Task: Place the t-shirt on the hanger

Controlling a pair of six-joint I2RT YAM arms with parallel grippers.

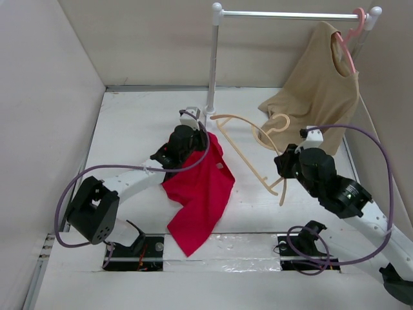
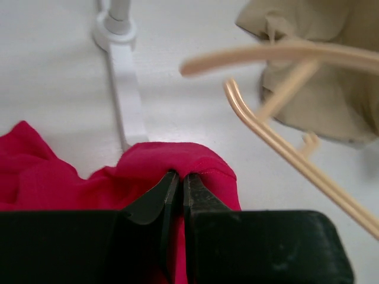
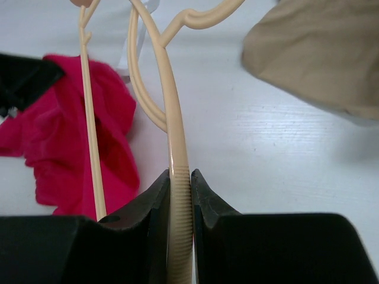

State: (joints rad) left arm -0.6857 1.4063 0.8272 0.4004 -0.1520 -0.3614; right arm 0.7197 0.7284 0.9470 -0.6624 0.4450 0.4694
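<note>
White table (image 1: pixel 129 123) beneath t-shirt (image 1: pixel 200 194); beige walls (image 1: pixel 39 84)

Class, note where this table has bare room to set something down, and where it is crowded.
Free: the back-left table between the left wall and the rail post; also the front strip between the hanging t-shirt and the right arm. Crowded: centre-right, where the hanger, right gripper and tan shirt bunch together.

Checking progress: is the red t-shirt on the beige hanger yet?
Off. The t-shirt hangs from the left claw; the right claw holds the hanger beside it.
</note>
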